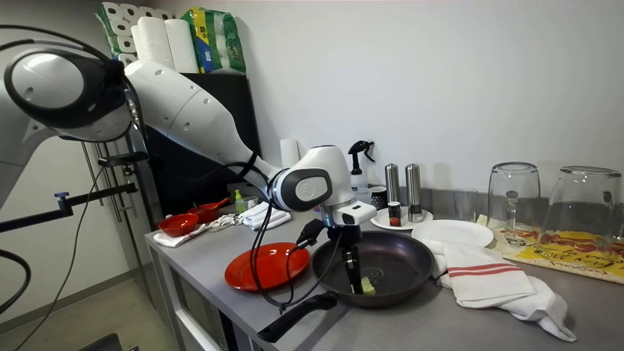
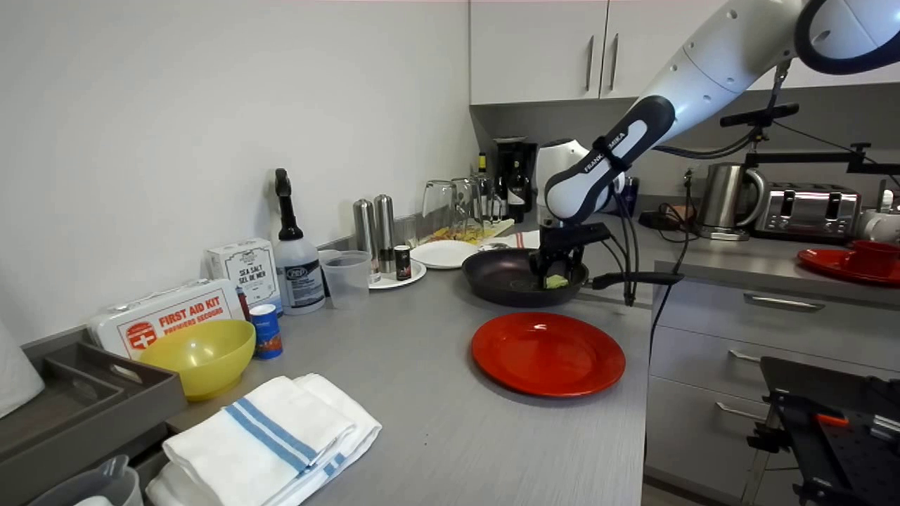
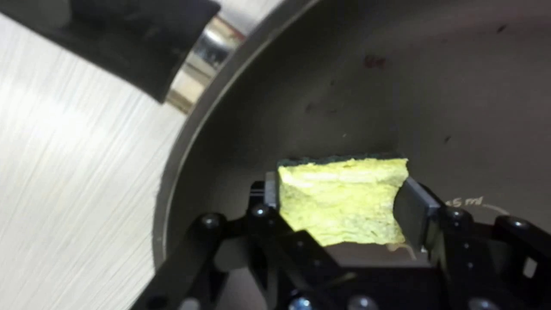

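Note:
A yellow sponge (image 3: 344, 202) with a dark green scouring layer along one edge sits between the two pads of my gripper (image 3: 344, 193). The jaws are shut on it, and its sides curve inward where the pads press. Around them is the dark frying pan (image 3: 327, 90), the sponge being low inside it near the handle side. Whether the sponge touches the pan's bottom cannot be told. In both exterior views the gripper points down into the pan (image 1: 404, 265), and part of the sponge (image 2: 556, 282) shows beside the fingers. The pan's black handle (image 1: 297, 317) extends over the counter.
A red plate (image 2: 548, 355) lies on the counter beside the pan. A striped white towel (image 1: 492, 280) and a white plate (image 1: 453, 234) are at the pan's other side. Large glass mugs (image 1: 514, 204) stand farther along. Loose arm cables (image 1: 261, 263) hang over the red plate.

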Controlling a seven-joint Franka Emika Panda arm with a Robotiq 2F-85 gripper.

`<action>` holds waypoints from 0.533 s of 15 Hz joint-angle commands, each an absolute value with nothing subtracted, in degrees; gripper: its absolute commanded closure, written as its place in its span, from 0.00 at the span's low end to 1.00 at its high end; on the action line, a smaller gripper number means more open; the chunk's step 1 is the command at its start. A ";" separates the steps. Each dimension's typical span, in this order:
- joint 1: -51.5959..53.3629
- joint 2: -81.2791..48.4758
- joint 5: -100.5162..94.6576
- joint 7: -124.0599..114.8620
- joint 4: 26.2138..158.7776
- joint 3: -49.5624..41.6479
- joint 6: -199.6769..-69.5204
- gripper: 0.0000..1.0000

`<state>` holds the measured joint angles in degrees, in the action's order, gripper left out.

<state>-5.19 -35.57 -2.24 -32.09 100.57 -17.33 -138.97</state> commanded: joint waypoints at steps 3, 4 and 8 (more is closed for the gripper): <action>-9.47 -33.03 7.17 -20.67 101.53 -8.96 -130.32 0.61; -9.91 -33.09 8.28 -18.41 101.17 -7.91 -129.14 0.61; -11.58 -34.07 10.34 -9.03 99.25 -5.04 -123.89 0.61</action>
<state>-9.75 -33.00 7.74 -16.18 100.22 -7.63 -128.26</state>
